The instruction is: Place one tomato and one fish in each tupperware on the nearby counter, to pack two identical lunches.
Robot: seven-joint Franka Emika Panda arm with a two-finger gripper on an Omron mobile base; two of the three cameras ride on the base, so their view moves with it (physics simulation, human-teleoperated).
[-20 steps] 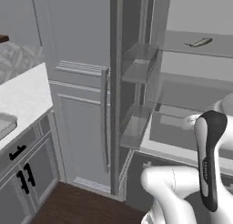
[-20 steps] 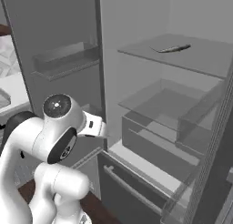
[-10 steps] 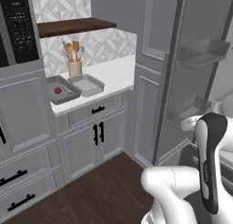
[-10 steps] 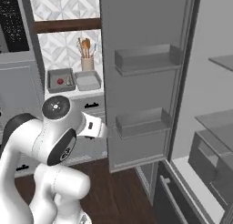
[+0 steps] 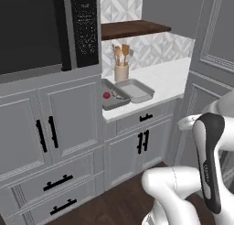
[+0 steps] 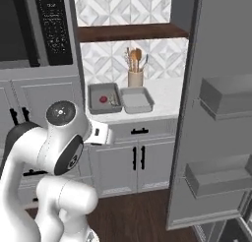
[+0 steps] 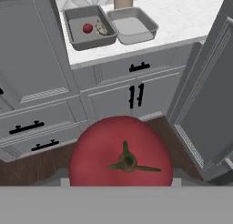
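A smooth round red tomato with a green stem [image 7: 122, 155] sits at six o'clock in the hand view; whether the gripper clamps it cannot be told. At eleven o'clock, two shallow grey round-cornered trays [image 7: 135, 25] touch on the white marble-look counter [image 7: 182, 13].

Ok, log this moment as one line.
gripper: holding red round tomato | left grey rectangular tray: tomato plus fish | right grey tray: empty | white marble counter: ahead
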